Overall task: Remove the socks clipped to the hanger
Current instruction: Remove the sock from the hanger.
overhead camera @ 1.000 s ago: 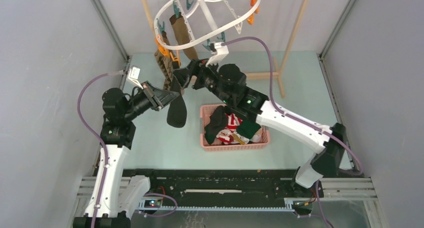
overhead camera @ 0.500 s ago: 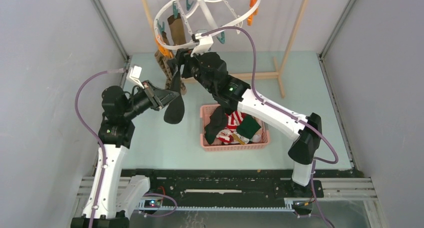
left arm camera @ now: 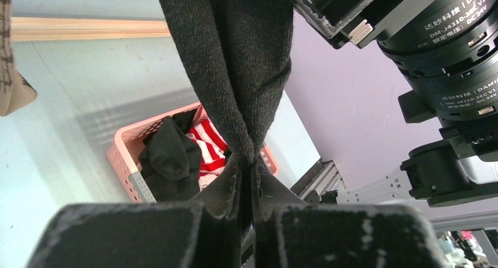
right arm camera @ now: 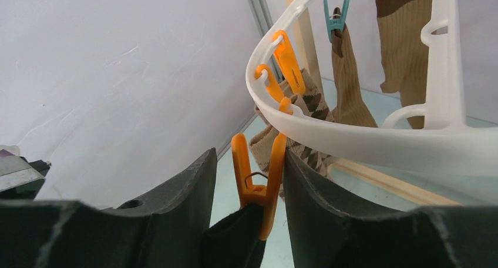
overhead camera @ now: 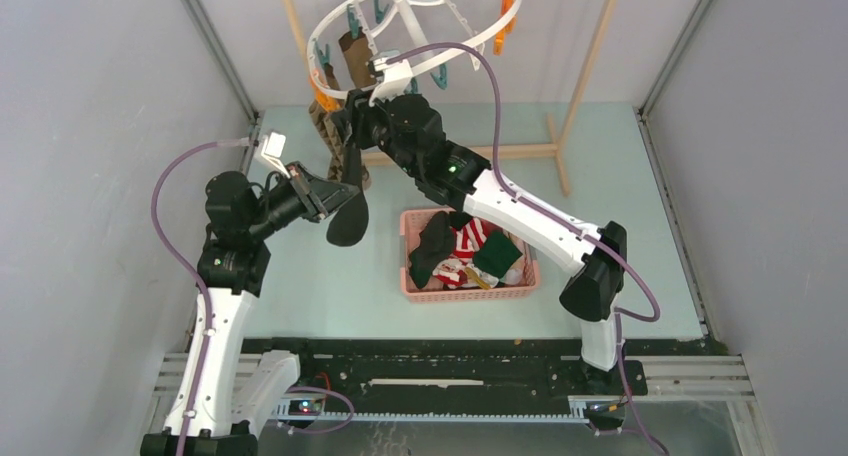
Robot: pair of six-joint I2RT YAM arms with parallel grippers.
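The white hanger (right arm camera: 352,141) hangs at the back (overhead camera: 325,21) with teal and orange clothespins. A black sock (left arm camera: 229,62) dangles from an orange clothespin (right arm camera: 258,180) on its near-left rim. My left gripper (left arm camera: 249,162) is shut on the sock's lower part (overhead camera: 345,221). My right gripper (right arm camera: 249,156) is up at the rim (overhead camera: 348,126) and straddles that clothespin. Its right finger touches the pin and its left finger stands a little apart. Tan-brown socks (right arm camera: 349,80) and an argyle sock (right arm camera: 305,109) hang clipped behind.
A pink basket (overhead camera: 465,291) holding black, red-and-white and green socks sits mid-table, also seen past the left gripper (left arm camera: 126,156). The wooden rack's post (overhead camera: 590,66) and base bar (overhead camera: 520,151) stand behind. Grey walls close in both sides.
My right arm swung left and back to the hanger's rim, and its jaws narrowed around the orange clothespin. The left gripper kept its hold on the black sock and barely shifted.
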